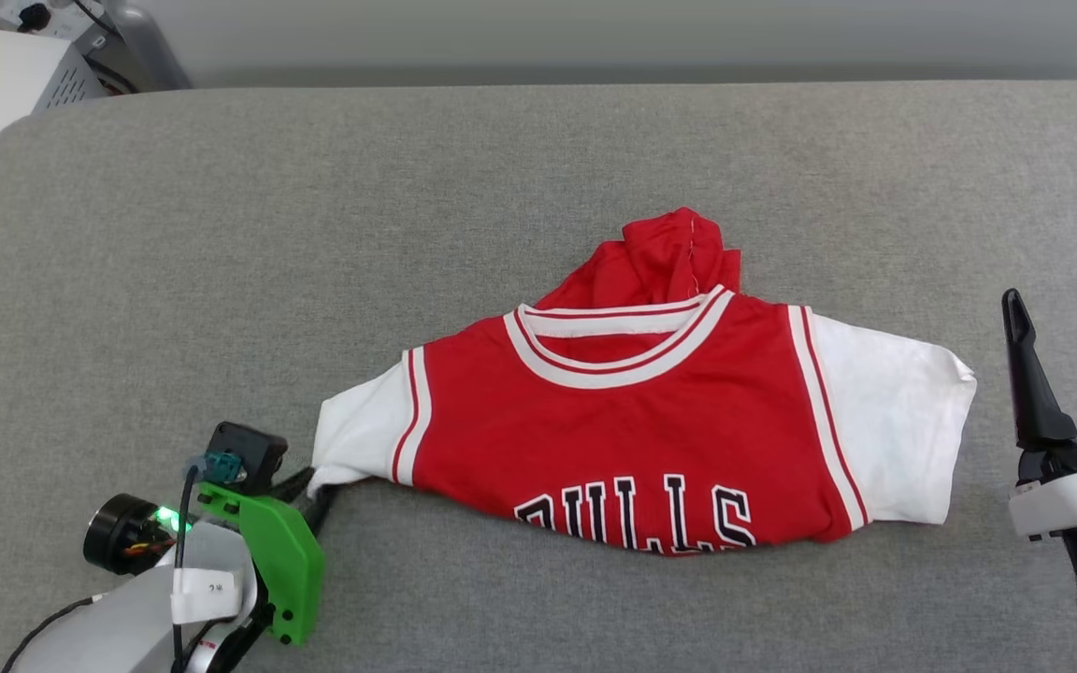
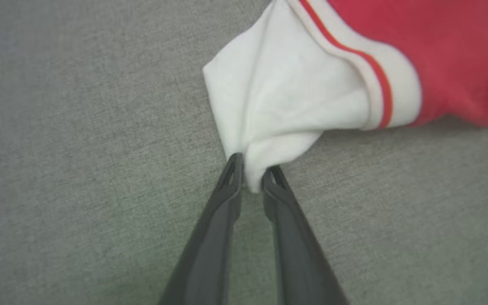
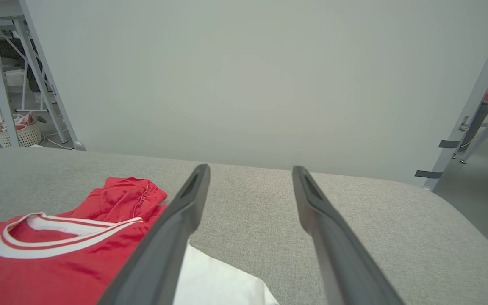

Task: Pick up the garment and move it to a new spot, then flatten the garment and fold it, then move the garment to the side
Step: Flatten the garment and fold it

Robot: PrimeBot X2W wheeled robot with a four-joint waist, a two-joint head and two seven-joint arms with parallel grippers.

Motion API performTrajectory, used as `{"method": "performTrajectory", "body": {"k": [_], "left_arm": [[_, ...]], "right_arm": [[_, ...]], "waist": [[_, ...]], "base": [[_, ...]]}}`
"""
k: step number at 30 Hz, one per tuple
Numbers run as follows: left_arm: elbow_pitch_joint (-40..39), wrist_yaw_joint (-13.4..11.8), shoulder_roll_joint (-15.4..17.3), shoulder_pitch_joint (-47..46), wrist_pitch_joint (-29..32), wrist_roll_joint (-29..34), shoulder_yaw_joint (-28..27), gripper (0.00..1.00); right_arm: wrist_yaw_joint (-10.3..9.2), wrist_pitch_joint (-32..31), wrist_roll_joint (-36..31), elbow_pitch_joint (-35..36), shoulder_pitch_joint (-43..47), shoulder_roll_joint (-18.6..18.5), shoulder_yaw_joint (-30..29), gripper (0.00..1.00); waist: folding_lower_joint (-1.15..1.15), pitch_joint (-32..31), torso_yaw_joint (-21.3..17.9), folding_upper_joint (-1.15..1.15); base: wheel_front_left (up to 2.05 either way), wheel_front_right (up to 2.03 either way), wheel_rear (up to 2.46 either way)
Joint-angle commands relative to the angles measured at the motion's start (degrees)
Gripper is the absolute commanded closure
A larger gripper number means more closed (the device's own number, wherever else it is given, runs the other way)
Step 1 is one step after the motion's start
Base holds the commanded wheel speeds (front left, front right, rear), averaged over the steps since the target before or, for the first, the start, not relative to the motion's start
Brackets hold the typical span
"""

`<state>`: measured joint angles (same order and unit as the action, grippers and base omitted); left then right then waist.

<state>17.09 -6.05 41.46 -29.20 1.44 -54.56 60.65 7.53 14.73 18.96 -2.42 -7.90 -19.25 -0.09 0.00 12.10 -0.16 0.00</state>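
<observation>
**Item 1, left gripper**: at the near left of the table, lying low and pointing at the garment. The fingers are narrow. Their tips close on the corner of the left sleeve, with white cloth bunched to a point between them.

**Item 2, right gripper**: at the near right, above the table. The fingers are spread wide with nothing between them. It is near the right sleeve but apart from it.

**Item 3, garment**: at mid-table between the two grippers, front up.
- The body is red and the sleeves are white with red-and-white trim.
- The near edge is rolled under, so the black letters are cut off at the bottom.
- The left sleeve is drawn out to a point toward the left gripper, while the right sleeve lies flat and spread.
- The striped collar faces the far side.
- A crumpled red fold sticks out just beyond the collar.

**Item 4, table**: a grey fabric surface with rounded far corners.

**Item 5, wall**: a plain pale wall behind the table.

**Item 6, basket**: a white basket on the floor at the far left, holding cloth.
</observation>
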Motion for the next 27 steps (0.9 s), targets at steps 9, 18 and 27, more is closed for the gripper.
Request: {"method": "performTrajectory", "body": {"k": [9,18,27], "left_arm": [[-2.7,-8.0,0.5,5.9,-13.0,0.1,-5.8,0.00],[-12.5,-16.9,-0.7,12.0,-16.4,4.4,-14.8,0.00],[-21.0,-19.6,-10.0,19.5,-16.4,21.2,-31.2,0.00]], "right_arm": [[-0.04,0.3,0.2,1.2,1.3,-2.7,-2.3,0.00],[-0.04,-4.0,1.9,1.8,-2.5,-11.1,-2.7,0.00],[-0.04,-35.7,19.6,1.1,-9.5,-26.0,10.2,0.00]], "waist": [[0.00,-5.4,2.1,0.00],[0.00,-5.9,3.4,0.00],[0.00,-2.2,4.5,0.00]], "base": [[0.00,0.00,0.00],[0.00,0.00,0.00],[0.00,0.00,0.00]]}}
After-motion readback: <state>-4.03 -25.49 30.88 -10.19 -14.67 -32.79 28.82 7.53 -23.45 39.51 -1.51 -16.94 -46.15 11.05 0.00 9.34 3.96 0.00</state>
